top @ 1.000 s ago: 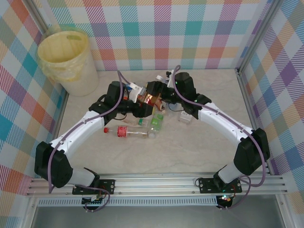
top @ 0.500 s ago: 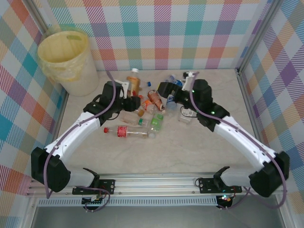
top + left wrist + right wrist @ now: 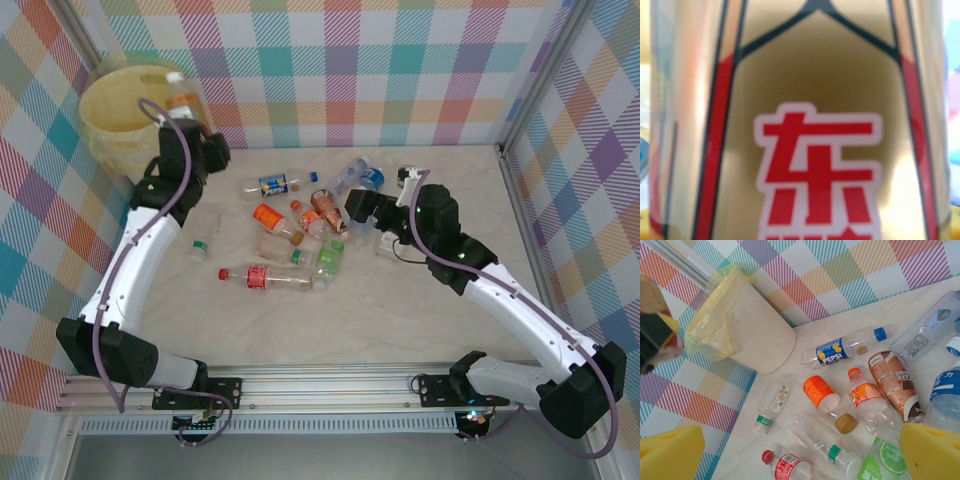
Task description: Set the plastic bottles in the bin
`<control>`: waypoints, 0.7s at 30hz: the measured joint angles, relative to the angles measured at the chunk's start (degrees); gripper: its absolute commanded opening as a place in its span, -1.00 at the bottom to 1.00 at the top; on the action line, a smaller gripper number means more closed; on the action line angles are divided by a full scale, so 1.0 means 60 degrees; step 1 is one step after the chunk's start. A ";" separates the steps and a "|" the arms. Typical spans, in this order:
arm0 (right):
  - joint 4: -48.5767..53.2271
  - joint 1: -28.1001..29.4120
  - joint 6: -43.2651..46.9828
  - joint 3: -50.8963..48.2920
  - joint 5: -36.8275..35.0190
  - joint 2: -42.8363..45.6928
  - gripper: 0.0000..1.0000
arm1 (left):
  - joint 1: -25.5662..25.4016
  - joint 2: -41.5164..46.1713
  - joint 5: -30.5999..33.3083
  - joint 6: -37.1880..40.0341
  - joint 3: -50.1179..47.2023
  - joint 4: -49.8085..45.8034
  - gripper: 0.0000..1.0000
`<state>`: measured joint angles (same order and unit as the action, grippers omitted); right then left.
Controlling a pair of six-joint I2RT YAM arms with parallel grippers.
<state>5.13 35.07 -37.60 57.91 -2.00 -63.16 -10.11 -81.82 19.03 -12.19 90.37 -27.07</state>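
Upright, a bottle sits between the left fingers, near the bin.

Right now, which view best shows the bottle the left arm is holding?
Top external: the bottle shows nearly whole, cap up, at the bin rim. Left wrist gives a blurred close-up of its label, red characters on gold.

Left arm and right arm show white shells, black joints, purple cables; right pincer has yellow pads.
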 measured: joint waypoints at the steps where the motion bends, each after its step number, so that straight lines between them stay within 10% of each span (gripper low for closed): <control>1: 0.0044 0.0000 0.0000 -0.0025 -0.0004 0.0058 1.00 | 0.0215 -0.0204 0.0029 0.0000 0.0317 0.0015 0.19; 21: 0.0627 0.0000 0.0069 -0.0171 -0.0437 0.0175 0.99 | 0.2688 -0.5796 0.0838 -0.0011 0.6284 0.0470 0.19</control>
<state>8.88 35.07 -37.19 56.88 -4.62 -62.11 6.02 -116.60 24.05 -12.25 128.07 -24.25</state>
